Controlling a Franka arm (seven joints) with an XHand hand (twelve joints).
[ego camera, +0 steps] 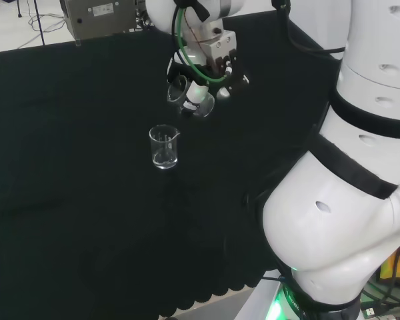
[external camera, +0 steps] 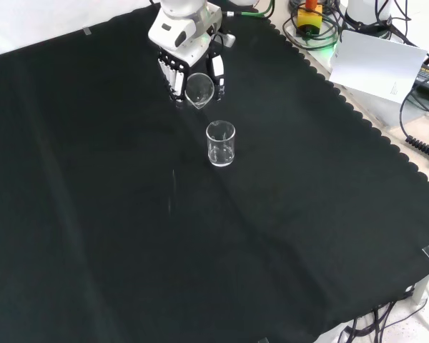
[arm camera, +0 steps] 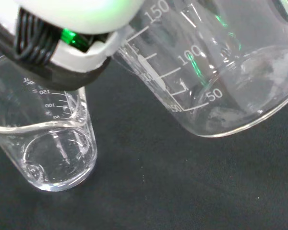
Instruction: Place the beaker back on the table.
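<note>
Held beaker (external camera: 199, 88): in the hand (external camera: 180, 66), above the bench (external camera: 93, 214), tipped over, mouth toward the front camera.
Long axis: well off upright; judged to need righting before set-down.
Second beaker (external camera: 221, 143): upright on the cloth, just below and ahead of the hand, apart from the held one.
Hand state: fingers (ego camera: 203, 99) curled round the held beaker.
Free cloth: open around the standing beaker; judged best to lower clear of it.

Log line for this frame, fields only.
hand: shut on held beaker, tilted, off the cloth | second beaker: upright on cloth | placement: not yet done
</note>
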